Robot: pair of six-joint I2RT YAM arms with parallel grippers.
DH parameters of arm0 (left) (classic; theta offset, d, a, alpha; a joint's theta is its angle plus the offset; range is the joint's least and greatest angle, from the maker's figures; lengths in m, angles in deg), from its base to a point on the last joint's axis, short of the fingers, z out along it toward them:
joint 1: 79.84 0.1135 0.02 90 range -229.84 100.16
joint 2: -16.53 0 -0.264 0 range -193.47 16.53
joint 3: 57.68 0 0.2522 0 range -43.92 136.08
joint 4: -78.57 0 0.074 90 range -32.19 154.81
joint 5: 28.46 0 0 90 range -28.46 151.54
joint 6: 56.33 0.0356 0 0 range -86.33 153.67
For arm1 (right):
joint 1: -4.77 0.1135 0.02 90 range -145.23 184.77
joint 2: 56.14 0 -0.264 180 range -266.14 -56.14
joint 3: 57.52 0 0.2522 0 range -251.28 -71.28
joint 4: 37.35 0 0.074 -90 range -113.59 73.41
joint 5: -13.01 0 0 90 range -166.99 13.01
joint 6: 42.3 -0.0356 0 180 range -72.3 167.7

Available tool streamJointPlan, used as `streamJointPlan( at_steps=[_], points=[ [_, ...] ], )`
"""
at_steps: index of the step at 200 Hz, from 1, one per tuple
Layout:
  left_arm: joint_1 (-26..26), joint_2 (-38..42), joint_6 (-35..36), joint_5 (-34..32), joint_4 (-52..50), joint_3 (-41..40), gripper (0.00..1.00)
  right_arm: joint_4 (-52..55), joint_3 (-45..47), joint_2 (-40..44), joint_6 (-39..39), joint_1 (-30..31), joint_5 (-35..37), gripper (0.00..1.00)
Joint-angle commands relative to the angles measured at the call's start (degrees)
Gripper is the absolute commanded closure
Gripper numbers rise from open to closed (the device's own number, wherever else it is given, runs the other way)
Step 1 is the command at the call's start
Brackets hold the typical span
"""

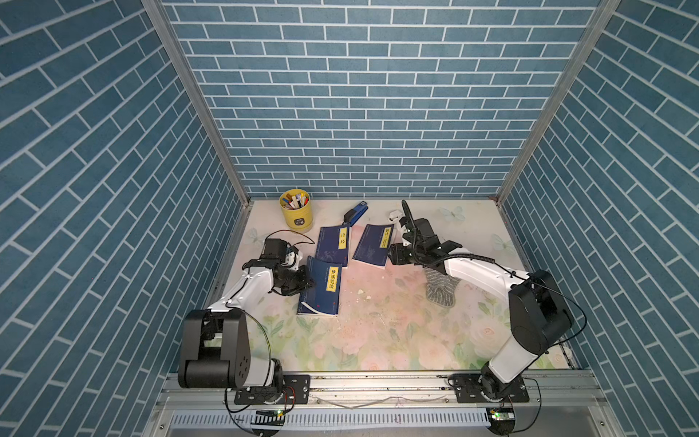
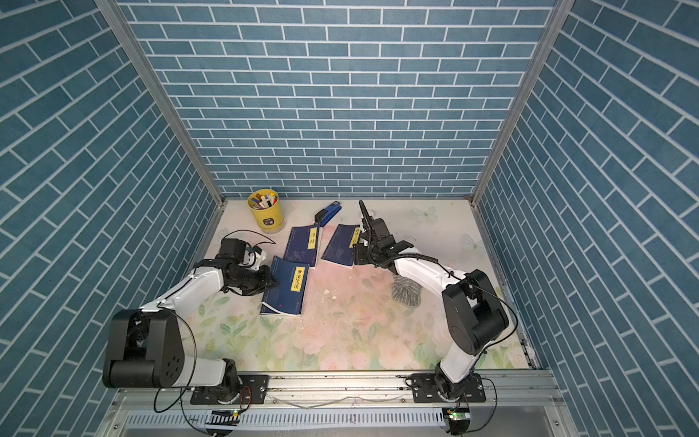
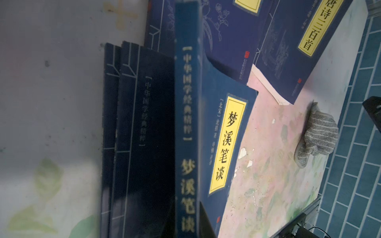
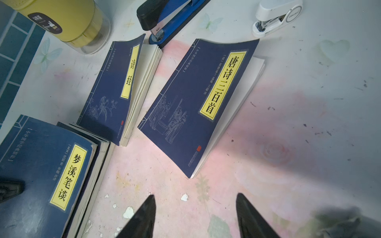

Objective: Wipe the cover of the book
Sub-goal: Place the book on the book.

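Observation:
Three dark blue books with yellow title strips lie on the flowered table, with two more dark blue books under the near-left one. My left gripper [image 1: 308,284] [image 3: 189,226] is shut on the spine edge of the near-left book [image 1: 320,291] [image 3: 216,127], one finger [image 4: 10,189] on its cover. The middle book [image 1: 333,246] and the right book [image 1: 372,246] [image 4: 198,107] lie flat and untouched. Just off the right book's near corner, my right gripper [image 1: 391,260] [image 4: 195,195] hovers open over bare table with nothing between its fingers. A grey striped cloth [image 1: 440,291] [image 3: 317,136] lies crumpled on the table, partly under my right arm.
At the back stand a yellow pen cup [image 1: 296,210], a blue stapler [image 1: 355,212] and a white stapler [image 4: 276,16]. White flecks [image 4: 184,197] dot the table between the books and the cloth. Blue brick walls close in three sides.

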Motion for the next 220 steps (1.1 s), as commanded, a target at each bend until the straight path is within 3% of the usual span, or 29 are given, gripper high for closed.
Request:
streamJointPlan(
  at_steps=[1, 79, 148, 220],
  points=[
    [0.2, -0.6, 0.0, -2.1, 1.7, -1.5, 1.00, -1.0, 0.4, -0.5, 1.8, -0.4, -0.6, 0.38],
    [0.2, -2.3, -1.2, -2.2, 5.5, -4.0, 0.92, -1.1, 0.4, -1.2, 1.7, -0.6, -0.8, 0.38],
    [0.2, -2.9, -0.9, -4.4, 5.6, -3.3, 0.64, -0.8, 0.0, -1.7, 1.5, -0.6, -3.4, 0.38],
    [0.3, -2.9, -0.9, -7.2, 5.5, -2.6, 0.49, 0.5, 0.1, -2.3, 1.0, 0.1, -5.8, 0.38]
  ],
)
